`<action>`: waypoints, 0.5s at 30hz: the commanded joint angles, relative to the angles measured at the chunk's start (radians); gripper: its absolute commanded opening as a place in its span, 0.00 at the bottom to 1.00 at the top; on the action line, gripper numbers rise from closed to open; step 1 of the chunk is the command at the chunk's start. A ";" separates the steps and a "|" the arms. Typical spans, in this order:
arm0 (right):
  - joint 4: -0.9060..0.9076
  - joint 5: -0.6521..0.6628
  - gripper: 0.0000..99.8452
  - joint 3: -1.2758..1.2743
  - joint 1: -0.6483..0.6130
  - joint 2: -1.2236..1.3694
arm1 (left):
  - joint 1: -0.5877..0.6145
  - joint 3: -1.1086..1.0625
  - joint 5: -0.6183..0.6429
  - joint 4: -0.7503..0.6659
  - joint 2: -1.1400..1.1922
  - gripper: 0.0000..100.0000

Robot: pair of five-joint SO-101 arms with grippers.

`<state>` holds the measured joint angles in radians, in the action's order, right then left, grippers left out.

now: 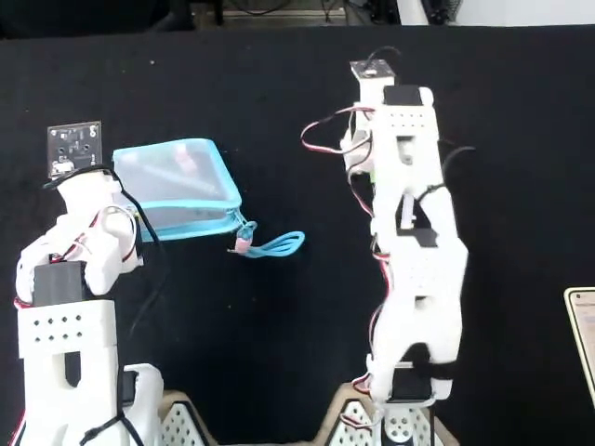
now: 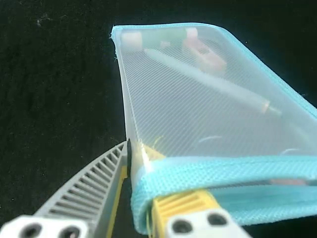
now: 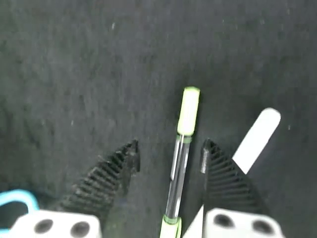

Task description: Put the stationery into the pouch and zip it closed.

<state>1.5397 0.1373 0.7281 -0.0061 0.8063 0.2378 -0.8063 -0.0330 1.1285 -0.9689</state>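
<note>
A see-through pouch with light blue trim lies at the back left, its pink zip pull and blue strap trailing toward the middle. Inside the pouch I see a pale pen and pink pieces. My left gripper is shut on the pouch's trimmed corner edge. My right gripper is open just above the black table, with a clear pen with green ends lying between its fingers, touching neither. A white stick-like piece lies beside that pen. In the high view the right gripper points down at mid-back.
Black cloth covers the table. A pale phone pokes in at the right edge. The strap's blue loop shows near the right gripper. Both arm bases stand at the front edge.
</note>
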 commanded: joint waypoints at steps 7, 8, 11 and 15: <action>0.153 0.074 0.19 0.507 0.055 0.271 | 0.010 0.008 0.005 -0.005 -0.011 0.03; 0.164 0.074 0.19 0.547 0.061 0.298 | 0.010 0.008 0.005 -0.005 -0.011 0.03; 0.172 0.087 0.19 0.644 0.072 0.371 | 0.010 0.008 0.005 -0.003 -0.011 0.03; 0.172 0.121 0.18 0.690 0.075 0.435 | 0.010 0.008 0.005 -0.003 -0.011 0.03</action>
<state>1.7024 0.2371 1.3387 0.0568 1.2359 0.2378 -0.8063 -0.0330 1.1285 -0.9689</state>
